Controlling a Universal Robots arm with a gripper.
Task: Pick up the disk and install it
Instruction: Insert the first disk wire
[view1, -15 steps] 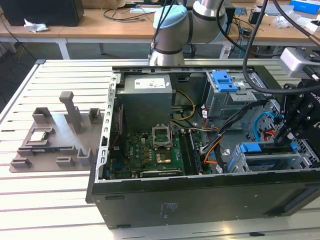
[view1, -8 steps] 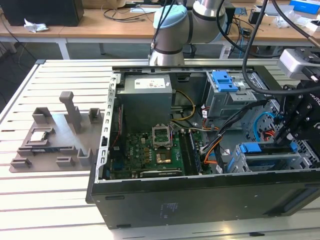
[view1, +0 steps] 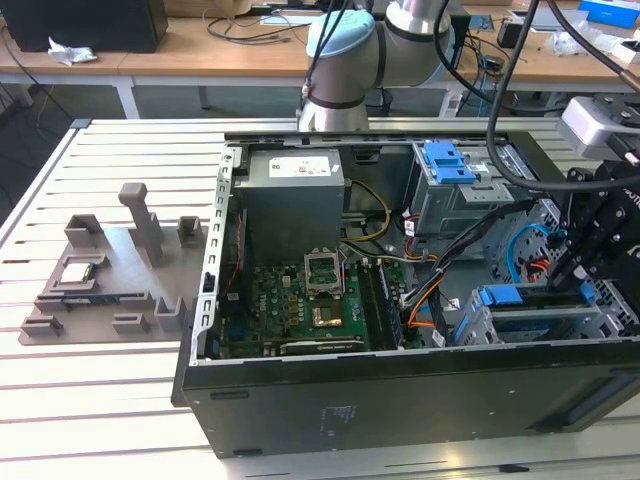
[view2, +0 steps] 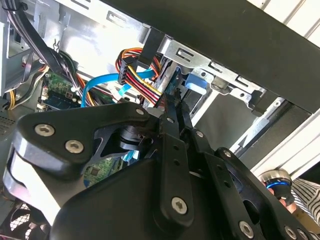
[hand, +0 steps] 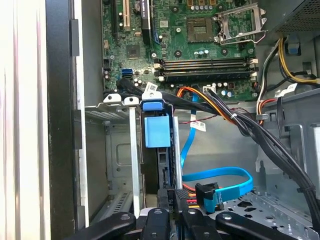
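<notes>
Showing blue rails, disk (hand: 157, 131) seemingly in bay (edge-on), gripper (hand: 170, 212) adjacent.

Robotics lab: open PC case (view1: 400, 400) on slatted workbench (view1: 100, 400), cable-strewn desks (view1: 200, 45) behind.

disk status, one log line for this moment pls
disk: edge-on in drive cage slot, blue tab toward motherboard | gripper: at disk's opposite end, inside pc case | grip: unclear

Computer case (view1: 400, 400), fixture plate (view1: 100, 290) on slatted table (view1: 100, 400)
</notes>
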